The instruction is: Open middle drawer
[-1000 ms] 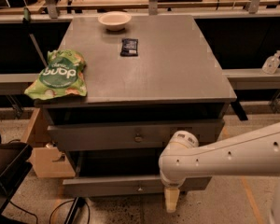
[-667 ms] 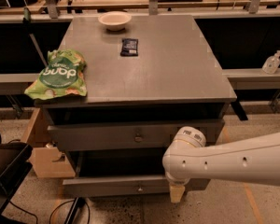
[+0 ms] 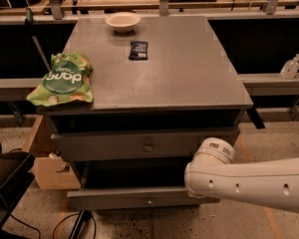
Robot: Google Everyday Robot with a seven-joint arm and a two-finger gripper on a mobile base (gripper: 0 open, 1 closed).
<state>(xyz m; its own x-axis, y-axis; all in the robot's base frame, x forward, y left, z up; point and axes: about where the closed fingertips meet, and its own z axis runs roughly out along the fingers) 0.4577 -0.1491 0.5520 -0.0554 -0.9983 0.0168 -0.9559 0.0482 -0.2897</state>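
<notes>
Grey all over, the cabinet (image 3: 189, 78) fills the middle of the frame. A bowl (image 3: 122, 21), a dark packet (image 3: 138, 50) and a green snack bag (image 3: 65, 80) sit on its top, out of the way of the fronts below. The middle drawer (image 3: 129, 198) is low in the frame, standing forward of the upper drawer (image 3: 114, 146) with a dark gap between, so I judge it already drawn out. Its front runs left to right, with the knob (image 3: 149, 201) facing the bottom edge and the tray reaching back under the cabinet. The white arm (image 3: 249, 185) comes in from the lower right and covers the front's right end. The gripper is hidden behind it, and I cannot tell whether it grips anything.
</notes>
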